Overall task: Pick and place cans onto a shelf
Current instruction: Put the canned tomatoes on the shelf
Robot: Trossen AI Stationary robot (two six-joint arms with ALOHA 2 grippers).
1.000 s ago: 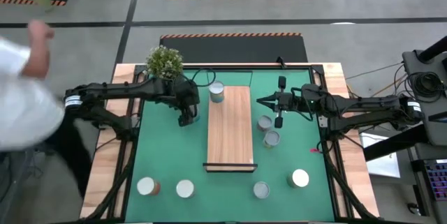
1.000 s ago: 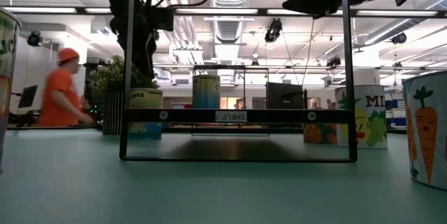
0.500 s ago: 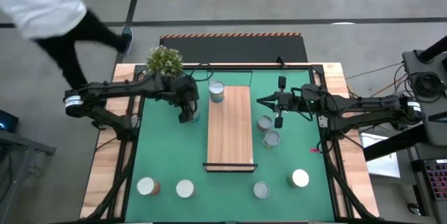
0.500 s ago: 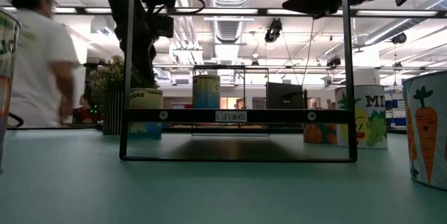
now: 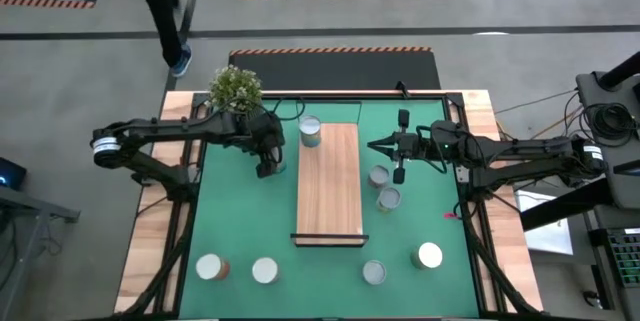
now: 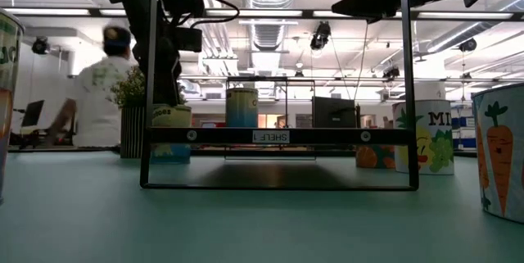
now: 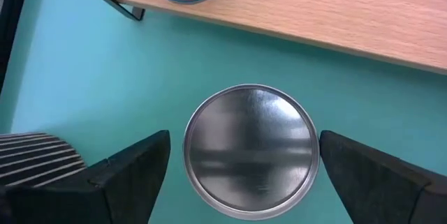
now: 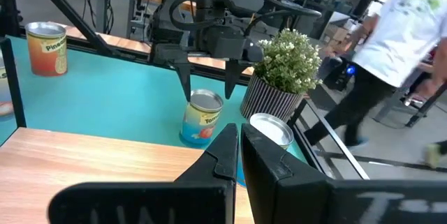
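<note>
A can with a bare silver top (image 7: 250, 151) and a yellow and blue label (image 8: 202, 118) stands on the green mat left of the shelf (image 5: 328, 181), a light-wood plank on a dark frame (image 6: 278, 136). My left gripper (image 7: 244, 140) hangs open just above it, pointing steeply down, one finger on each side and clear of the can. It also shows from overhead (image 5: 268, 166). Another can (image 5: 310, 131) stands on the shelf's far end. My right gripper (image 8: 239, 147) (image 5: 375, 145) waits shut and level, right of the shelf.
Two cans (image 5: 378, 175) (image 5: 388, 198) stand on the mat right of the shelf, and several more along the near edge (image 5: 264, 270). A potted plant (image 5: 236, 89) stands at the far left, close behind my left arm. A person (image 6: 102, 91) walks beyond the table.
My left gripper has sunk a little toward the silver-topped can and stays open. The person behind the table has kept walking past.
</note>
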